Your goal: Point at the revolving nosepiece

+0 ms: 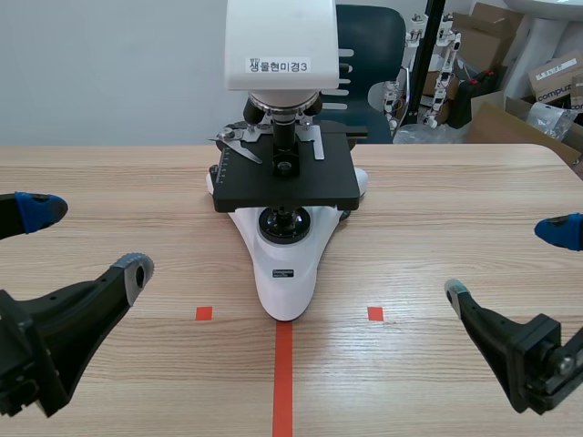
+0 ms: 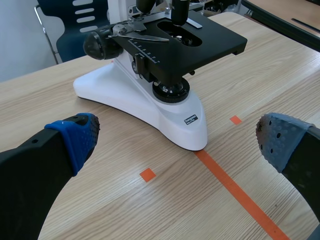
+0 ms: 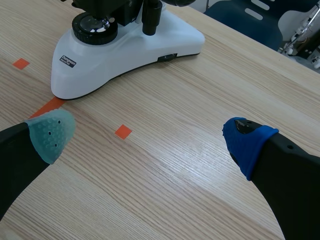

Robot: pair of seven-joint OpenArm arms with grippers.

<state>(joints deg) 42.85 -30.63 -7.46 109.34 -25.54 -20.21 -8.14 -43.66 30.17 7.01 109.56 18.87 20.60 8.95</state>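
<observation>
Ahead of the left gripper (image 2: 178, 132) the microscope (image 2: 115, 90) is cut off just above its stage (image 2: 210, 40), so only the lens tips (image 2: 179, 12) show; ahead of the right gripper (image 3: 147, 129) little beyond its base (image 3: 125, 50) appears. In the scene view the nosepiece (image 1: 282, 109) sits half hidden under the head (image 1: 281, 41), whose top is cropped, and the base label (image 1: 285, 272) is too small to read.

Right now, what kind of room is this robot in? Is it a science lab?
Probably a lab or workroom. A microscope stands on the wooden table, cardboard boxes are stacked at the back, and a dark chair sits behind the table.
</observation>
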